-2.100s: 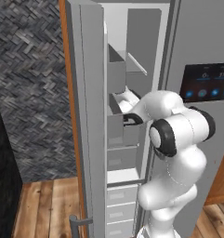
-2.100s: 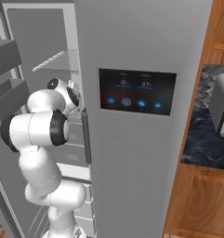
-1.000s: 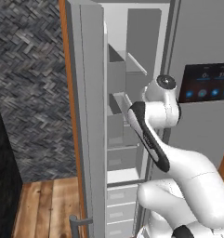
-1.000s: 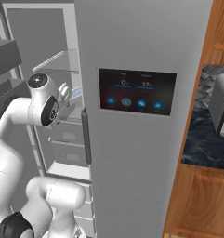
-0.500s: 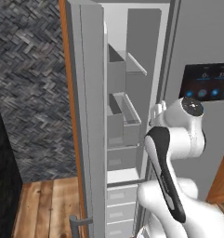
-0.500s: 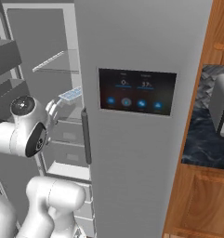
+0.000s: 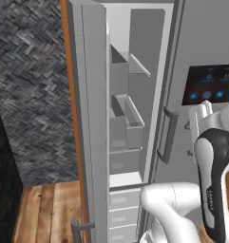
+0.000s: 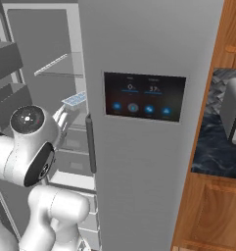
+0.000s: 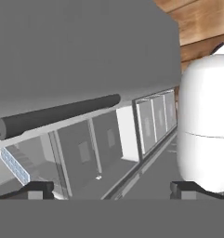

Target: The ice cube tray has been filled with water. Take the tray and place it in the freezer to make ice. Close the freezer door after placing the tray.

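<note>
The ice cube tray (image 8: 74,99), white with pale-blue water in its cells, lies on a shelf inside the freezer (image 8: 56,73). It also shows at the far left of the hand view (image 9: 13,165). My gripper (image 9: 111,189) is open, its fingertips (image 9: 36,188) far apart with nothing between them. It sits outside the compartment, a little below and in front of the tray. The freezer door (image 7: 90,118) stands wide open on the left, shelf bins (image 7: 128,121) on its inner face.
The closed right fridge door carries a dark blue-lit panel (image 8: 144,97) and a vertical handle (image 8: 91,144) close beside my hand. A grey appliance (image 8: 232,110) sits on a dark counter at right above wooden cabinets (image 8: 212,215). Freezer drawers (image 7: 123,204) lie low.
My arm has drawn back out of the freezer and swung down and right, leaving the tray on the shelf. The gripper stayed open.
</note>
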You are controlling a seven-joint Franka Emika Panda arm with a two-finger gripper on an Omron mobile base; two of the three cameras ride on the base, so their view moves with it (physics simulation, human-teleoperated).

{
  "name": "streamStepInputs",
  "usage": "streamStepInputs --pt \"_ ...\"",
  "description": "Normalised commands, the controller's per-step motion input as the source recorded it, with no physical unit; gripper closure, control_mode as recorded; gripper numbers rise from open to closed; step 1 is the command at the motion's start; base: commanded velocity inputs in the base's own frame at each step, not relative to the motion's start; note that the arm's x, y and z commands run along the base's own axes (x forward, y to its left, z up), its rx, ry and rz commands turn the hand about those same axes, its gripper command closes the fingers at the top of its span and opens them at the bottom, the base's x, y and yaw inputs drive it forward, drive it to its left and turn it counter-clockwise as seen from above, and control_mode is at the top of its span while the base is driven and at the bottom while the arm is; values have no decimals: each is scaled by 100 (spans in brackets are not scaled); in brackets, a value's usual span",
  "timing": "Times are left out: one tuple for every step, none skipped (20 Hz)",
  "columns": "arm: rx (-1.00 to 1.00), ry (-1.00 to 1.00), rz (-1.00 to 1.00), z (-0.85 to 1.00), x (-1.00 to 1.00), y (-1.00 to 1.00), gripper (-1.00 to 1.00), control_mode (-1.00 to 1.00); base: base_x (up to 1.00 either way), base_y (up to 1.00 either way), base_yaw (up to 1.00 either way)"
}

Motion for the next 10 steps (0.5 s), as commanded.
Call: streamStepInputs --pt "2 0 0 21 -54 -48 -100 -100 0 0 0" --pt "1 0 0 20 -43 -35 -100 -100 0 0 0" --pt "1 3 0 15 -39 -23 -100 -100 0 0 0" --pt "0 7 0 12 -50 -12 -100 -100 0 0 0" --pt "0 0 0 0 0 0 -100 100 -60 -5 0" --pt "0 0 0 0 0 0 -100 100 -71 -1 0" --pt "0 0 0 0 0 0 -100 100 -77 0 0" --pt "0 0 0 0 0 0 -100 100 -86 0 0" --pt "0 0 0 0 0 0 -100 100 -87 0 0" --pt "0 0 0 0 0 0 -100 100 -76 0 -1"
